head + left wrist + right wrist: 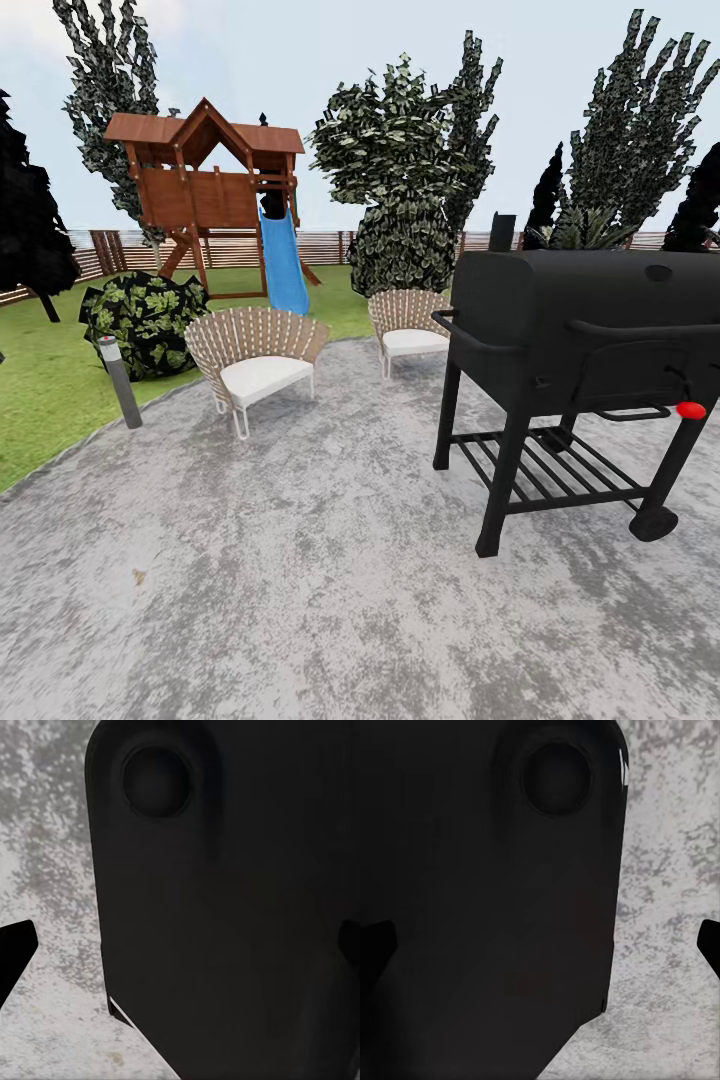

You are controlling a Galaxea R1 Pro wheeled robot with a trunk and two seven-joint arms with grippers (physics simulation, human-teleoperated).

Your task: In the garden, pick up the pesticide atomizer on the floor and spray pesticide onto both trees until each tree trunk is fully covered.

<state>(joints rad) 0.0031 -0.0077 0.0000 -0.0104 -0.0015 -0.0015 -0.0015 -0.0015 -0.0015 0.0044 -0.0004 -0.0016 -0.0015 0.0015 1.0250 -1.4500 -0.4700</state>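
1. The lawn (pixel 40 400) of the garden lies at far left, beyond the curved edge of a mottled grey paved patio (pixel 300 580); a brown slat fence (pixel 110 250) closes it off at the back.
2. The sprayer cannot be made out in any view, and no bare straight trunk can be picked out with certainty; a leafy tree (pixel 400 190) stands behind the chairs at centre, its lower part hidden by foliage.
3. Left gripper: in the left wrist view a dark fingertip (pixel 13 952) shows at one edge and another dark tip at the opposite edge, set wide apart, with nothing gripped between them; a large black robot part (pixel 225 915) lies across the gap, over grey paving (pixel 45 832).
4. Right gripper: the right wrist view shows the same, one fingertip (pixel 375 949) at each edge, spread wide and empty, a black robot body part (pixel 487 907) between them and paving (pixel 667 907) beyond.
5. A black barbecue (pixel 590 340) on wheels stands near right, a red knob (pixel 690 409) on its side.
6. Two wicker chairs with white cushions sit at the patio's far edge, one left (pixel 255 360) and one further back (pixel 408 325).
7. A grey bollard lamp (pixel 120 382) stands at the patio's left edge, beside a round shrub (pixel 145 320).
8. A wooden playset (pixel 205 180) with a blue slide (pixel 283 262) stands on the far grass.
9. The near patio is open paving.
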